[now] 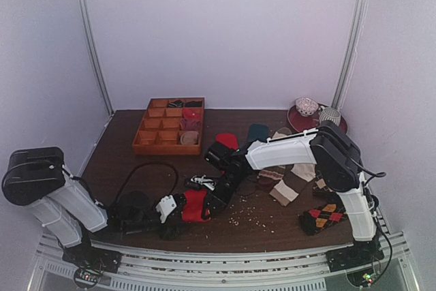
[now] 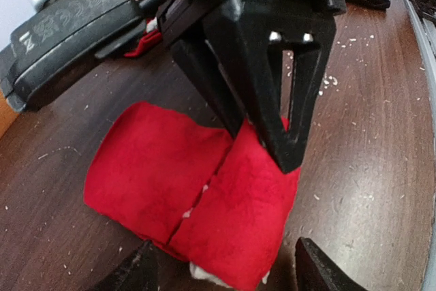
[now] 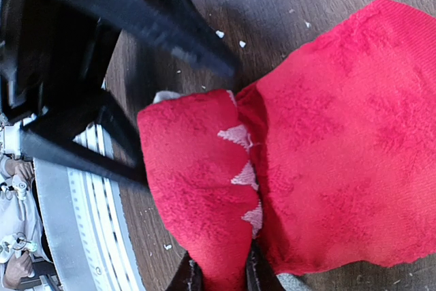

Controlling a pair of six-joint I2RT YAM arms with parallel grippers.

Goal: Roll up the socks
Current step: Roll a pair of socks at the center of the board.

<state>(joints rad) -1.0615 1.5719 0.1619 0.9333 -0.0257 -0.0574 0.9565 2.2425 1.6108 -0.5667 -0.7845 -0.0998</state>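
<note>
A red sock with white marks (image 1: 194,206) lies folded near the table's front edge. My right gripper (image 1: 212,204) is shut on a fold of it. The right wrist view shows the fingers (image 3: 189,279) pinching the raised red flap (image 3: 197,189) beside the white triangles. In the left wrist view the sock (image 2: 170,182) is folded, with the right gripper (image 2: 286,151) pinching its raised flap. My left gripper (image 2: 231,274) is open, its jaws astride the sock's near end without touching it; it also shows in the top view (image 1: 176,210).
More socks lie mid-right: red (image 1: 227,141), dark teal (image 1: 257,132), beige striped (image 1: 293,183), argyle (image 1: 325,217). A wooden compartment tray (image 1: 146,142) stands at the back left and a plate with bowls (image 1: 300,122) at the back right. A black cable (image 1: 146,168) loops left. Crumbs dot the table.
</note>
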